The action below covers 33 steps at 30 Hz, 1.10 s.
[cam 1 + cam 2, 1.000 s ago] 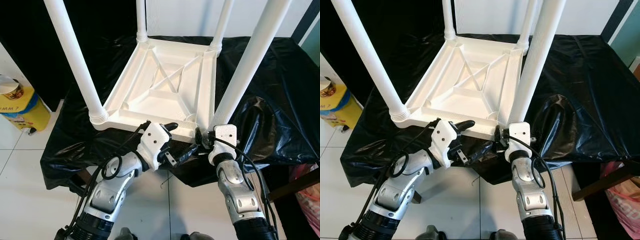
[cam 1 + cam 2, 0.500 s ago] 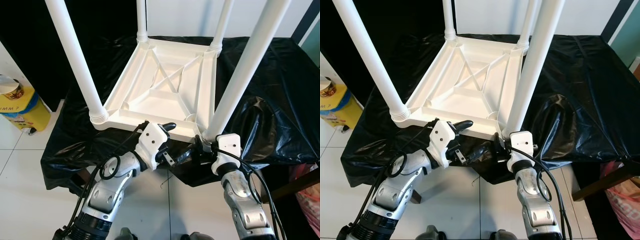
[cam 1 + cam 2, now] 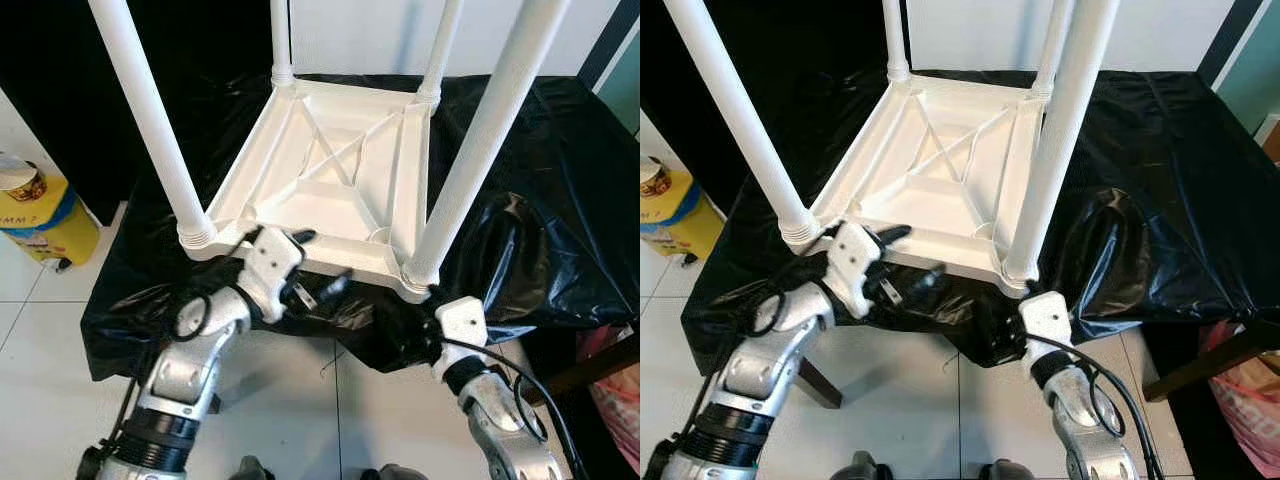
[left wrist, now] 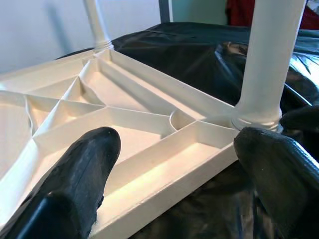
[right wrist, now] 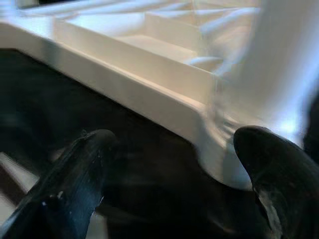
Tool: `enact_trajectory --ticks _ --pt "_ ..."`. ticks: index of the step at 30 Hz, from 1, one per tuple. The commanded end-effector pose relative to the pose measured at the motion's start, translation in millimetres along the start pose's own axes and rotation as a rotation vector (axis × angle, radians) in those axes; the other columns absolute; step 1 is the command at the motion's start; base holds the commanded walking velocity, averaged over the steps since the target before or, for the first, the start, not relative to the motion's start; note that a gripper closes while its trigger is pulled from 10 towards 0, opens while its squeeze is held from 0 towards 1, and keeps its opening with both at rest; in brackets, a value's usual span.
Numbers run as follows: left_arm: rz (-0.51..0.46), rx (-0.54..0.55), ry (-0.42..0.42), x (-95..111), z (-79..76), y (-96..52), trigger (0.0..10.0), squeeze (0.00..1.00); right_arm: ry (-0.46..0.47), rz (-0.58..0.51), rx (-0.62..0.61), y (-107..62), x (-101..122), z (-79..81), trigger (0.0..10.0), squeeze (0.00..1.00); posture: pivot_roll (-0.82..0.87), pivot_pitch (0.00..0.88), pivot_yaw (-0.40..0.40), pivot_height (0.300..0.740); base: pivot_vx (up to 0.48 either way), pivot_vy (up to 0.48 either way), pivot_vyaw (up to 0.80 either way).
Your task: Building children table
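Observation:
A white plastic children's table (image 3: pixel 335 175) lies upside down on a black-covered surface, its four round legs pointing up. Its ribbed underside faces me. My left gripper (image 3: pixel 318 262) is open at the near rim, one finger (image 3: pixel 300 237) over the edge and the other below it, between the front-left leg (image 3: pixel 150 110) and front-right leg (image 3: pixel 480 140). The left wrist view looks across the rim (image 4: pixel 164 164) between its fingers (image 4: pixel 84 169). My right gripper (image 5: pixel 174 164) is open, low and just off the front-right corner (image 5: pixel 219 144); its wrist (image 3: pixel 458 322) sits below that leg's base.
Black plastic sheeting (image 3: pixel 545 200) covers the support and bunches up at the right. A yellow container (image 3: pixel 35 205) stands on the white tiled floor (image 3: pixel 40 330) at the left. A dark wooden bar (image 3: pixel 590 365) and pink fabric (image 3: pixel 618 385) are at the lower right.
My left gripper has slid left along the near rim. My right gripper has moved back from the base of the front-right leg.

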<state>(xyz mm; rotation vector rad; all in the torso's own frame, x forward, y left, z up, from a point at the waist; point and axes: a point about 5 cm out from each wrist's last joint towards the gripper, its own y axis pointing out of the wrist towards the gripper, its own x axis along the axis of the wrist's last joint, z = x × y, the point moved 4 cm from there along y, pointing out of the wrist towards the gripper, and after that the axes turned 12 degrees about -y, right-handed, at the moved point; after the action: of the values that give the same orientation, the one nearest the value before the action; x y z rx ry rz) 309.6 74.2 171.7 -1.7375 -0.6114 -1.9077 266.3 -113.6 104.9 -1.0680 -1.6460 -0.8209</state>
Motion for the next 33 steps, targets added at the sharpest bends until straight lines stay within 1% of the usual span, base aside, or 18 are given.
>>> enact_trajectory --ticks 1,2,4,5,6,8,15,16,19,21,22,24,25,26,28,30,31,33 --pt "0.005 0.043 0.032 2 13.2 -4.3 10.0 0.00 0.008 -0.019 0.046 3.5 4 4.9 10.0 0.00 0.03 0.067 -0.022 0.740 0.000 0.000 0.00" --pt "0.011 0.064 0.053 4 21.3 -7.5 10.0 0.00 0.011 -0.031 0.063 8.9 6 7.6 10.0 0.00 0.04 0.066 -0.022 0.740 0.000 0.000 0.00" --pt "0.011 0.064 0.053 4 21.3 -7.5 10.0 0.00 0.011 -0.031 0.063 8.9 6 7.6 10.0 0.00 0.04 0.066 -0.022 0.740 0.000 0.000 0.00" --pt "0.018 0.079 0.074 5 27.6 -10.7 10.0 0.00 0.016 -0.044 0.080 13.5 9 11.4 10.0 0.00 0.04 0.067 -0.020 0.740 0.000 0.000 0.00" --pt "0.018 0.079 0.074 5 27.6 -10.7 10.0 0.00 0.016 -0.044 0.080 13.5 9 11.4 10.0 0.00 0.04 0.067 -0.020 0.740 0.000 0.000 0.00" --pt "0.027 0.101 0.097 7 35.6 -15.2 10.0 0.00 0.026 -0.068 0.117 23.3 14 21.5 10.0 0.00 0.05 0.068 -0.017 0.740 0.000 0.000 0.00" --pt "0.022 0.118 0.105 9 40.2 -18.0 10.0 0.00 0.054 -0.103 0.143 34.0 24 31.6 10.0 0.00 0.06 0.071 -0.014 0.740 0.000 0.000 0.00" --pt "0.023 0.120 0.110 9 40.3 -17.9 10.0 0.00 0.059 -0.114 0.133 38.6 27 33.6 10.0 0.00 0.06 0.072 -0.015 0.740 0.000 0.000 0.00" --pt "0.020 0.112 0.101 7 37.8 -16.1 10.0 0.00 0.061 -0.133 0.101 44.8 33 33.3 10.0 0.00 0.06 0.072 -0.016 0.740 0.000 0.000 0.00" --pt "0.020 0.112 0.101 7 37.8 -16.1 10.0 0.00 0.061 -0.133 0.101 44.8 33 33.3 10.0 0.00 0.06 0.072 -0.016 0.740 0.000 0.000 0.00" --pt "0.020 0.106 0.098 5 36.3 -15.3 10.0 0.00 0.062 -0.139 0.077 46.5 35 31.1 10.0 0.00 0.06 0.074 -0.016 0.740 0.000 0.000 0.00" --pt "0.026 0.096 0.082 2 33.0 -15.9 10.0 0.00 0.055 -0.141 -0.019 47.6 36 18.5 10.0 0.00 0.06 0.079 -0.017 0.740 0.000 0.000 0.00" --pt "0.026 0.096 0.082 2 33.0 -15.9 10.0 0.00 0.055 -0.141 -0.019 47.6 36 18.5 10.0 0.00 0.06 0.079 -0.017 0.740 0.000 0.000 0.00" --pt "0.030 0.085 0.071 0 30.4 -17.2 10.0 0.00 0.047 -0.138 -0.080 47.4 36 8.6 10.0 0.00 0.06 0.079 -0.017 0.740 0.000 0.000 0.00" --pt "0.030 0.085 0.071 0 30.4 -17.2 10.0 0.00 0.047 -0.138 -0.080 47.4 36 8.6 10.0 0.00 0.06 0.079 -0.017 0.740 0.000 0.000 0.00" --pt "0.051 0.050 0.044 -6 23.4 -21.2 10.0 0.00 0.031 -0.130 -0.189 45.5 34 -11.8 10.0 0.00 0.06 0.084 -0.016 0.740 0.000 0.000 0.00" --pt "0.051 0.050 0.044 -6 23.4 -21.2 10.0 0.00 0.031 -0.130 -0.189 45.5 34 -11.8 10.0 0.00 0.06 0.084 -0.016 0.740 0.000 0.000 0.00" --pt "0.078 0.014 0.008 -11 17.7 -26.8 10.0 0.00 0.021 -0.119 -0.252 43.8 32 -24.8 10.0 0.00 0.06 0.087 -0.016 0.740 0.000 0.000 0.00"
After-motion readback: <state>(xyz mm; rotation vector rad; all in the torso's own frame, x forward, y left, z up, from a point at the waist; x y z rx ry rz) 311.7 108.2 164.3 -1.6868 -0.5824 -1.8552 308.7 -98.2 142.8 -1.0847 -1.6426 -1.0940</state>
